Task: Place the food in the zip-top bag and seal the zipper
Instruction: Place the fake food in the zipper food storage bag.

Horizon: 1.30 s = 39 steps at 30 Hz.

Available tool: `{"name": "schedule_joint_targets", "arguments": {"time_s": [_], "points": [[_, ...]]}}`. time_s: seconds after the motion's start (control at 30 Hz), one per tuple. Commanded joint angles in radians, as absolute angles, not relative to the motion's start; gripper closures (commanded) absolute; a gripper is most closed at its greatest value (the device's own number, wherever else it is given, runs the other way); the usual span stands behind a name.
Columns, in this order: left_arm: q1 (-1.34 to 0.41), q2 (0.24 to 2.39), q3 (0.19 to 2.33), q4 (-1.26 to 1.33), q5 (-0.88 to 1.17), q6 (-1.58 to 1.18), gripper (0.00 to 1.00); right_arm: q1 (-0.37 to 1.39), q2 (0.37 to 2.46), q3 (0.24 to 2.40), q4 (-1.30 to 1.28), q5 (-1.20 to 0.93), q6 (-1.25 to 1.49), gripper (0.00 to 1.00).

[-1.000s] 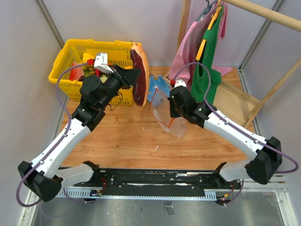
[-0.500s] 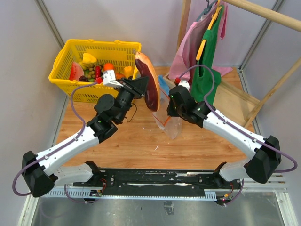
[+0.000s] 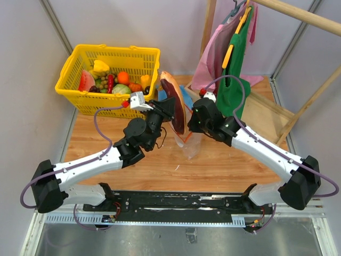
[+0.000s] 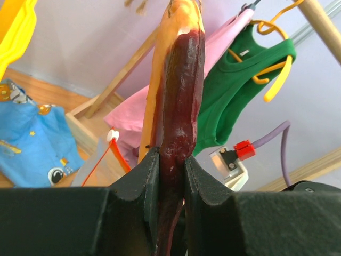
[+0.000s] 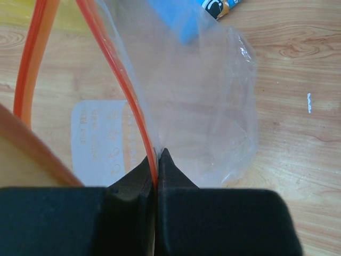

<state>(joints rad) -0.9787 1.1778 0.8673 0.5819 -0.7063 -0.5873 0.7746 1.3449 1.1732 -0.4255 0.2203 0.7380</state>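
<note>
- Since a second ago, the left gripper [image 3: 169, 110] has swung away from the basket [image 3: 74, 64] toward the middle. It has carried the slice [image 3: 174, 106] right up beside the bag [image 3: 193, 143]; the right gripper [image 3: 198, 120] has barely shifted.
- Left jaws pinch the slice around its middle, and it stands upright between them, dark red flesh on one side and orange rind on the other.
- Right jaws are pressed together on the bag's rim at the zipper [image 5: 114, 64], holding the mouth up and apart.
- Nothing is in the bag as far as the wrist view shows. Through its clear wall only the table [image 5: 298, 106], the white label [image 5: 98, 136] and part of the blue thing appear.
- So the slice is in the air just at the mouth, not yet inside.
- Judged from this, the task is early. The slice must go in, and last the zipper, which is unsealed.
</note>
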Motion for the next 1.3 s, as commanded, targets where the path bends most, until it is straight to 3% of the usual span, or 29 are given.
{"name": "schedule_joint_targets", "arguments": {"time_s": [0.0,0.73,0.93,1.07,1.27], "points": [[-1.02,1.195,0.877,0.603,-0.84,-0.564,1.0,0.755,1.312,1.153,-0.402,0.216,0.755,0.99],[-1.114,1.276,0.971,0.14,-0.888,-0.745,0.99,0.743,1.319,1.157,-0.364,0.235,0.677,0.99],[-1.114,1.276,0.954,0.089,-0.828,-0.764,0.86,0.737,1.319,1.151,-0.348,0.219,0.676,0.99],[-1.114,1.261,0.965,0.044,-0.819,-0.8,0.7,0.734,1.323,1.146,-0.343,0.205,0.678,0.99],[-1.113,1.242,1.002,-0.02,-0.814,-0.837,0.59,0.735,1.322,1.133,-0.329,0.172,0.675,0.99]]}}
